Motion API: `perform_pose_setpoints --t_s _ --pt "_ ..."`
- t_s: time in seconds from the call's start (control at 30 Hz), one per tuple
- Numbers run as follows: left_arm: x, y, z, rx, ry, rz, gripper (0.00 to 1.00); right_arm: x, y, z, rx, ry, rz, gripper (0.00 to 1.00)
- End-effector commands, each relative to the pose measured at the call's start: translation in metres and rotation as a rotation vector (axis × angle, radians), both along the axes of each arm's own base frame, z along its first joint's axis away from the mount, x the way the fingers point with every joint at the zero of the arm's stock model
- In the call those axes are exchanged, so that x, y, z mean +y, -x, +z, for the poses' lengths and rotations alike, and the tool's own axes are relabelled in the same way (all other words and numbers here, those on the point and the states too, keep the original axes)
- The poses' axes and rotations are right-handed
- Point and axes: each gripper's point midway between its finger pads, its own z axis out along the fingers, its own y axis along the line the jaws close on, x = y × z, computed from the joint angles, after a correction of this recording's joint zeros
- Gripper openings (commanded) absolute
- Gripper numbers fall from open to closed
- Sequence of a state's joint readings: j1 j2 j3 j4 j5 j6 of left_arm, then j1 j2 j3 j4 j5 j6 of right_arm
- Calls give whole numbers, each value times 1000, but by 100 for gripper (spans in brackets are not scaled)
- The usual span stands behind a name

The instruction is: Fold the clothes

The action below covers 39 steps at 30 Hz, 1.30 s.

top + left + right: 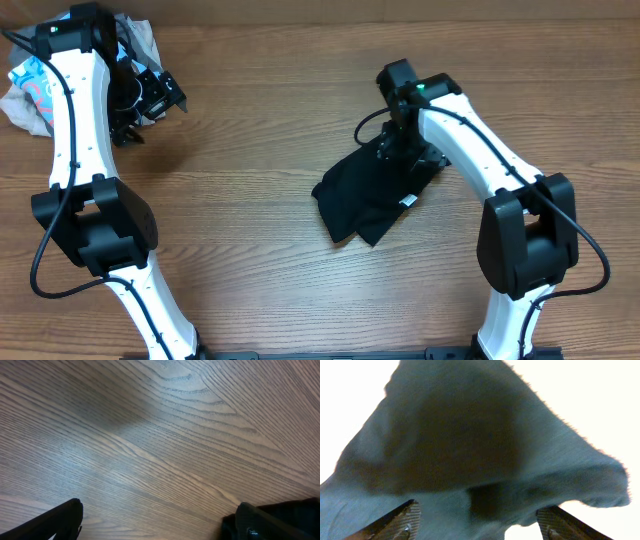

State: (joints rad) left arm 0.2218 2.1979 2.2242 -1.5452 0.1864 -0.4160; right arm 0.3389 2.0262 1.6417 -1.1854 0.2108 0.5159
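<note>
Clothes (355,195) lie bunched, right jaws apart at their top edge, seemingly unclamped; left jaws apart over bare table (280,120).

Overhead view was evenly lit from above and sharp edge to edge, w/ a warm tone on the table (280,120). Shadows were soft, the darkest a patch at upper left. The clothes (365,195) read near-flat black, w/ fold detail lost. Left wrist view: wood grain was crisp at centre, w/ a broad diffuse shadow across the upper left; left fingers (55,522) were dark and out of focus. Right wrist view: bkgd was blown out to white, the fabric (470,435) looked washed grey-blue and soft, and the right fingers (395,522) were underexposed.
</note>
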Motion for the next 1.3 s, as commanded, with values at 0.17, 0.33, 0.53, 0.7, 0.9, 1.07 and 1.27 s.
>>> perform_pose_setpoints --t_s 0.17,0.33,0.53,0.7,0.9,1.07,1.27 --pt "-5 -4 6 -24 10 -21 100 -19 -9 -1 -25 13 -58 49" --pt "-5 -4 6 -24 10 -21 100 -28 -9 -1 -22 26 -77 23" --pt "-5 -4 6 -25 10 -28 100 -53 -4 1 -1 81 -136 7" --pt "-5 -4 6 -26 9 -28 100 -74 11 2 66 121 -170 8" --pt "-5 -4 6 -28 9 -28 100 -89 28 3 143 141 -196 24" --pt "-5 -4 6 -26 9 -28 100 -92 42 0 195 151 -197 63" --pt "-5 -4 6 -26 9 -28 100 -97 63 -7 275 174 -195 64"
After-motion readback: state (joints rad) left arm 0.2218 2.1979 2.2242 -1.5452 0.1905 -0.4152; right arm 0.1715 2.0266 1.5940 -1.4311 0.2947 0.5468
